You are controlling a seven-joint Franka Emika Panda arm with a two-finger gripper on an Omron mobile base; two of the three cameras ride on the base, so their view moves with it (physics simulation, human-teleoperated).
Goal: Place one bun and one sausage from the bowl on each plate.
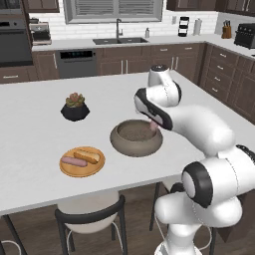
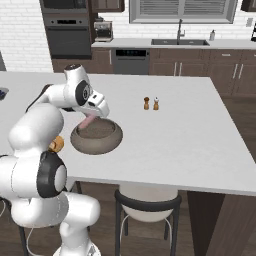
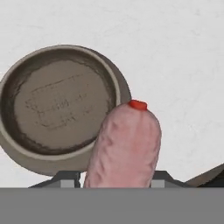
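My gripper (image 1: pixel 153 123) hangs just above the far right rim of the grey-brown bowl (image 1: pixel 136 144) and is shut on a pink sausage (image 1: pixel 153 126). In the hand view the sausage (image 3: pixel 124 146) stands between my fingertips (image 3: pixel 65 177), its red tip pointing away, and the bowl (image 3: pixel 26 151) below shows a bare inside. From the right base view the sausage (image 2: pixel 88 121) slants down from the gripper (image 2: pixel 91 118) over the bowl (image 2: pixel 97 142). The orange plate (image 1: pixel 67 171) to the bowl's left carries one bun (image 1: pixel 87 156) and another sausage (image 1: pixel 73 162).
A black faceted plant pot (image 1: pixel 75 110) stands behind the orange plate. Two small shakers (image 2: pixel 151 103) sit on the white island counter (image 2: pixel 190 135) to the right of the bowl. Stools (image 1: pixel 89 219) are tucked under the near edge.
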